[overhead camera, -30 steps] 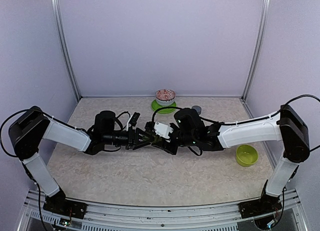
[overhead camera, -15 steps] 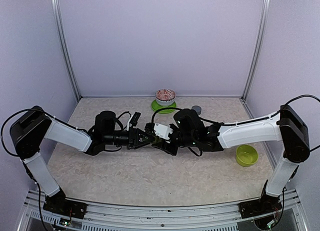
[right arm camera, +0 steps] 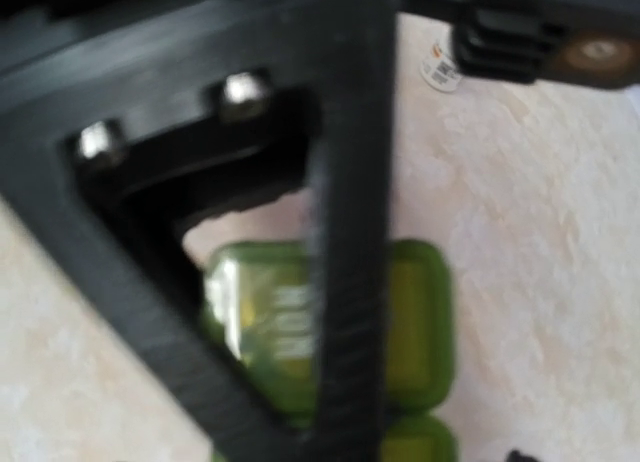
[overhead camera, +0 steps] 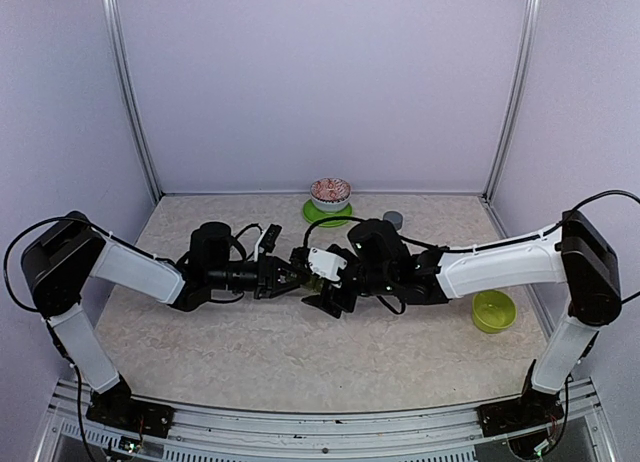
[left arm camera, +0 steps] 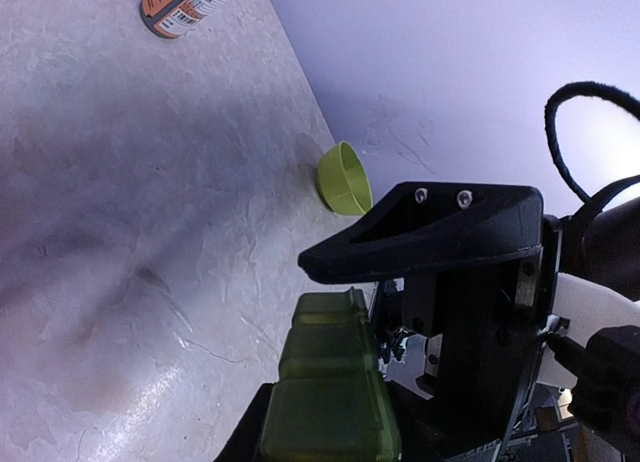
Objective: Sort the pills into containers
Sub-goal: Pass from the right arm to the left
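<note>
Green translucent plastic containers (left arm camera: 330, 382), seemingly square-lidded.

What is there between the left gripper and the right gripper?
The green pill container, gripped by the left gripper; the right gripper is open by it. The left wrist view shows it best.

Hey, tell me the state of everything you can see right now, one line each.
pill container: gripped by the left hand, visible lids shut.
left hand: shut on the pill container.
right hand: open around the container's end.
lime-green bowl: upright on the table.
patterned bowl: upright on the green plate.
bottle: upright on the table.
</note>
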You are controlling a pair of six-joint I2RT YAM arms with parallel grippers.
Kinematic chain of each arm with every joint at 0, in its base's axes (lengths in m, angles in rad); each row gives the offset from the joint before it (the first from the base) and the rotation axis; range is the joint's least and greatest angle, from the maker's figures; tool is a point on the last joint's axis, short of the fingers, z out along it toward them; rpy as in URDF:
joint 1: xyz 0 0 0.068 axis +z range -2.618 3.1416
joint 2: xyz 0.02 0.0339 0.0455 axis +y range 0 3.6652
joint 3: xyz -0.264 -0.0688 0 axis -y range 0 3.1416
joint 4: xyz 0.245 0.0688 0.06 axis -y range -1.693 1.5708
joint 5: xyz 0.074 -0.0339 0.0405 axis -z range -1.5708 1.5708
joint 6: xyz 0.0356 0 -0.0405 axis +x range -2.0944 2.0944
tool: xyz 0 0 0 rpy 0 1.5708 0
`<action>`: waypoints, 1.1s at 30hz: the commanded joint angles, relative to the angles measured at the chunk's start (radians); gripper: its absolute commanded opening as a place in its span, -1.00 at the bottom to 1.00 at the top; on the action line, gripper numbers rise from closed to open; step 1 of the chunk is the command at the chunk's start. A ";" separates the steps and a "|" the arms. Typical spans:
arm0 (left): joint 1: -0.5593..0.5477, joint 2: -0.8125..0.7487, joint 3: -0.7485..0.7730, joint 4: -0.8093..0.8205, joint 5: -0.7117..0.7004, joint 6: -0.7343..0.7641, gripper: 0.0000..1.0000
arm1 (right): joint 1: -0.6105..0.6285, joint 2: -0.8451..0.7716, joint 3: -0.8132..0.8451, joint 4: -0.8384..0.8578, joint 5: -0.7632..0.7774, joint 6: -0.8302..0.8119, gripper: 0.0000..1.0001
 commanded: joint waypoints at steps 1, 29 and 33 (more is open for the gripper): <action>0.005 0.007 -0.018 0.069 0.024 -0.025 -0.58 | 0.014 -0.074 -0.036 0.015 -0.004 -0.002 0.72; 0.012 -0.113 -0.031 -0.010 -0.058 -0.112 -0.54 | 0.079 -0.076 -0.061 0.041 0.344 -0.134 0.70; 0.011 -0.112 -0.030 -0.010 -0.059 -0.115 -0.53 | 0.087 -0.061 -0.051 0.046 0.364 -0.155 0.62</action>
